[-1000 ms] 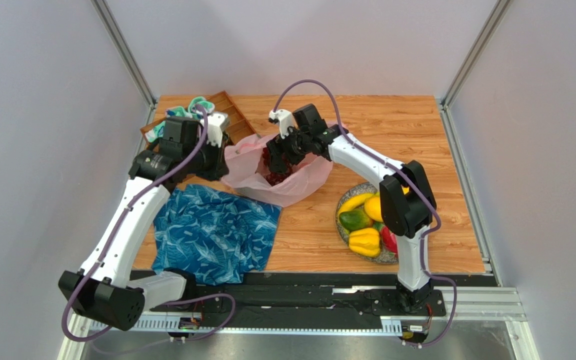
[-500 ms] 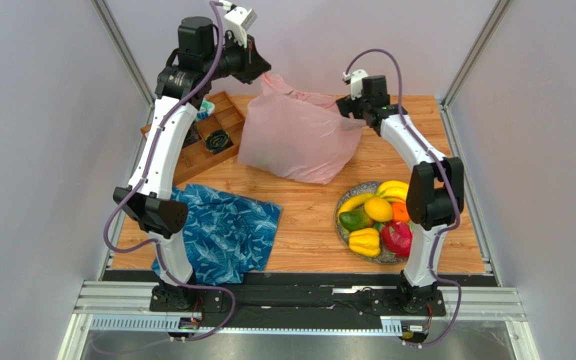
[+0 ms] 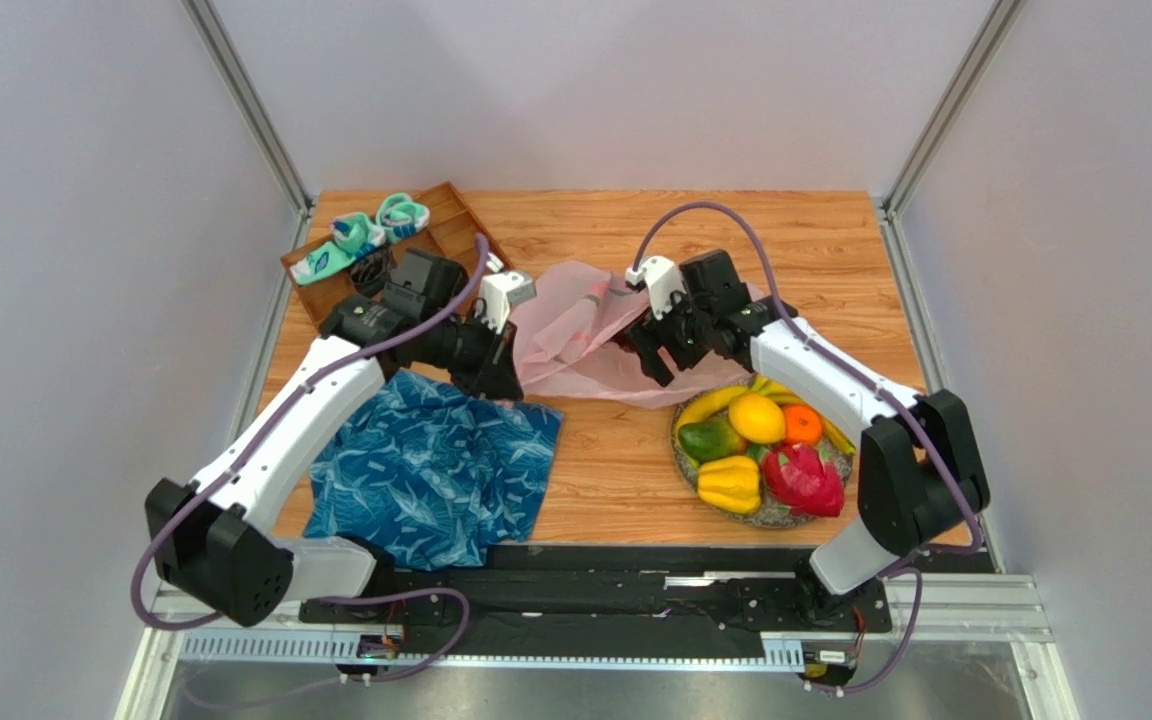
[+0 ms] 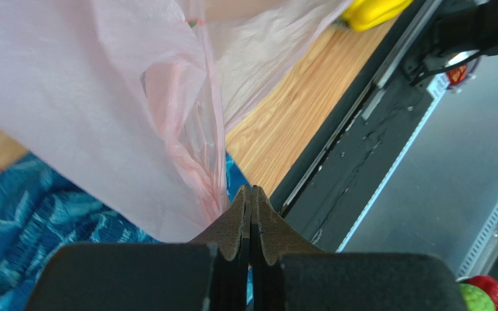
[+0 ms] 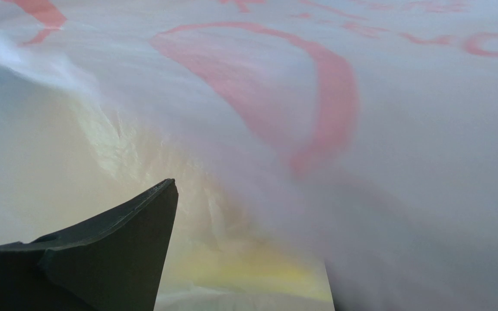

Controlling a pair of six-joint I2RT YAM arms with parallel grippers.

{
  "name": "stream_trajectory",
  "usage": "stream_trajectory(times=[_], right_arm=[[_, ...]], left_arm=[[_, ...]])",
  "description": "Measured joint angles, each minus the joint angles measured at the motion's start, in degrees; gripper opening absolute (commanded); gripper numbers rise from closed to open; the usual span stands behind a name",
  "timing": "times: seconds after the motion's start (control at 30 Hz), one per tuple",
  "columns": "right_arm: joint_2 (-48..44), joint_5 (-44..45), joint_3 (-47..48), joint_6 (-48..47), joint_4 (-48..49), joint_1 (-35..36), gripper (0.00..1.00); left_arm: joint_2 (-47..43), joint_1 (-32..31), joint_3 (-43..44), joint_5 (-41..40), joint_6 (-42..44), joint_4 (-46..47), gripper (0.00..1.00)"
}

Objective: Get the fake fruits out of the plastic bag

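The bag is between my two grippers, its left side held up off the table by my left one, its near-left corner just beside the cloth. My left gripper is pinched tight on a twisted strip of the bag. My right gripper sits at the bag's right edge, jaws wide, with film close in front of the one finger I can see. The fruits are piled on a plate just right of the bag.

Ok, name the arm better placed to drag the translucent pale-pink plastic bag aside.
Left. The left gripper is shut on the pale-pink plastic bag; the right gripper looks open against the film.
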Motion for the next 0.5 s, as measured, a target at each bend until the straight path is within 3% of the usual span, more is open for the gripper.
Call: stream_trajectory(times=[0.17,0.37,0.5], right_arm=[[7.1,-2.1,4.4,0.0,-2.4,1.6,0.77],[17.9,-3.0,19.8,0.0,-1.7,4.7,0.75],[23.3,-3.3,27.2,0.5,-1.6,6.8,0.83]], left_arm=[[4.1,0.1,-2.3,-5.3,-1.9,-0.2,0.00],[5.0,0.5,7.7,-12.6,-3.3,1.7,0.00],[5.0,1.0,11.3,-14.6,-3.6,3.8,0.00]])
